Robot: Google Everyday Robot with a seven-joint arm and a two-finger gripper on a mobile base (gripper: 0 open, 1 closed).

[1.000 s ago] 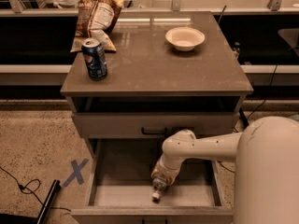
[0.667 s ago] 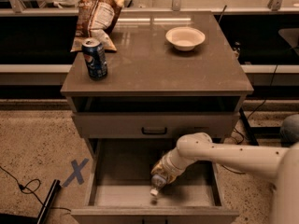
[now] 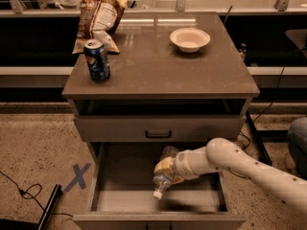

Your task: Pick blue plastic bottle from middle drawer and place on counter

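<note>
A single robot arm (image 3: 240, 163) reaches from the right into the open middle drawer (image 3: 120, 178), the lowest one pulled out of a grey cabinet. Its hand (image 3: 166, 168) is closed around the blue plastic bottle (image 3: 161, 183), gripping it about mid-body. The bottle is tilted inside the drawer, white cap pointing down toward the drawer's front edge. Whether it touches the drawer floor cannot be told. The grasp looks made, so roughly the first half of the job is done. Lifting the bottle out of the drawer and setting it on the bench (image 3: 158, 68) above is left to do. Nothing else shows in the drawer. On the bench above the drawer stand a blue soda can (image 3: 97, 60), a snack bag (image 3: 101, 13) and a pale bowl (image 3: 189, 39) with nothing visible in it.
</note>
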